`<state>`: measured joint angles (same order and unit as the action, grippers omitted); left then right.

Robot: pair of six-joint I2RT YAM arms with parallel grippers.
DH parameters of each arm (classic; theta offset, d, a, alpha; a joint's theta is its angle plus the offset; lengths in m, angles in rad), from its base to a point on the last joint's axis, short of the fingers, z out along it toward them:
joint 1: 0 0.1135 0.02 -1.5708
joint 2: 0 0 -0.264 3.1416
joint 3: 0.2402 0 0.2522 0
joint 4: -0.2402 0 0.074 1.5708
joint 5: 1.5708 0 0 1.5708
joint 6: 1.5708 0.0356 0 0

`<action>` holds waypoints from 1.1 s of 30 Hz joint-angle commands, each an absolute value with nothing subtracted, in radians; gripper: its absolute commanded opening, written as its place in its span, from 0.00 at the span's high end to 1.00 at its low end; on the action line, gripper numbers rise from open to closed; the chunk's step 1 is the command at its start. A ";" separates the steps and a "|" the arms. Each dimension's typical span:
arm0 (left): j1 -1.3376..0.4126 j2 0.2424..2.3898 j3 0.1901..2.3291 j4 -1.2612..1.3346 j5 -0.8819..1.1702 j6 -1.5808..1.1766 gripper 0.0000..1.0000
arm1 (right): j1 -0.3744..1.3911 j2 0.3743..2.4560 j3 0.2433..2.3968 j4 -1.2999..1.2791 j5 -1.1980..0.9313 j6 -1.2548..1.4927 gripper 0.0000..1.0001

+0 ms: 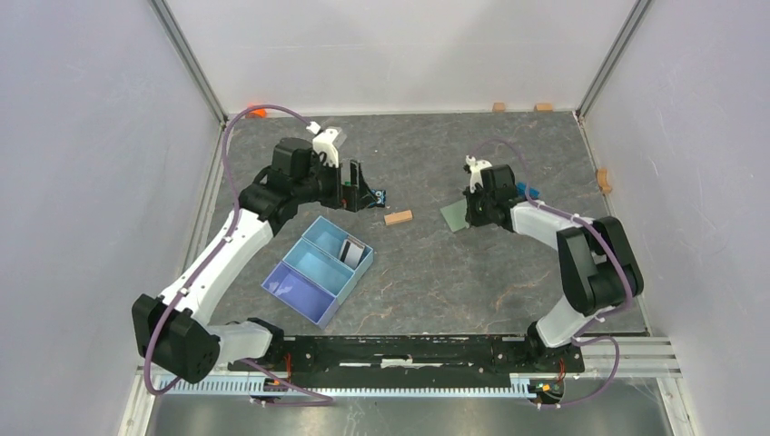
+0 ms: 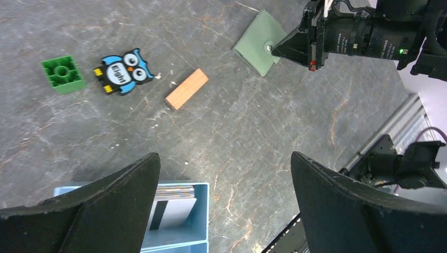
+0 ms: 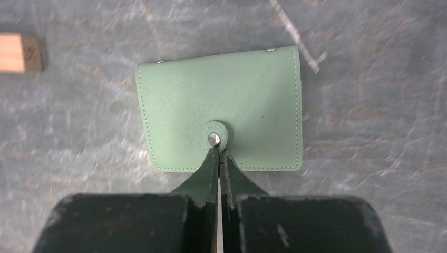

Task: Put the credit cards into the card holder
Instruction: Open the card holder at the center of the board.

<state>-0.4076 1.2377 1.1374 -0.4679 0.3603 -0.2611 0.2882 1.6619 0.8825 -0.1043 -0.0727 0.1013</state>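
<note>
One card holder [image 3: 221,89], right hand [image 3: 219,152] closed at its tab [image 3: 215,130], left hand [image 2: 224,158] spread wide, credit cards [image 2: 176,206] stacked

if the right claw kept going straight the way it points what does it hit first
The snap tab of the card holder: the right claw is shut with its tips right at it, so it would press into that first. Whether it already touches is unclear.

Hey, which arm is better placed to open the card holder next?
Right. The right gripper is shut, tips at the snap tab of the closed card holder; the left gripper hangs open near the blue tray of credit cards.
</note>
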 commanded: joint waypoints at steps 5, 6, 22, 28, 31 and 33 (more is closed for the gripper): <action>-0.469 1.294 1.109 -0.353 0.599 -0.323 0.00 | 0.314 1.415 0.729 -0.009 -0.413 0.071 1.00; -0.471 1.301 1.104 -0.333 0.633 -0.337 0.00 | 0.316 1.383 0.716 0.005 -0.451 0.068 1.00; -0.504 1.424 1.083 -0.229 0.821 -0.464 0.00 | 0.409 1.055 0.621 0.251 -0.881 0.097 1.00; -0.514 1.450 1.093 -0.229 0.848 -0.482 0.30 | 0.454 1.039 0.637 0.244 -0.937 0.076 1.00; -0.518 1.468 1.097 -0.229 0.865 -0.494 0.48 | 0.469 1.037 0.650 0.220 -0.937 0.057 1.00; -0.526 1.484 1.099 -0.229 0.879 -0.501 0.53 | 0.478 1.036 0.656 0.210 -0.936 0.047 1.00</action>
<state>-0.5129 1.4586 1.0851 -0.2626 0.8204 -0.4595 0.4625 1.0603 0.6182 0.1928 -0.8974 0.0792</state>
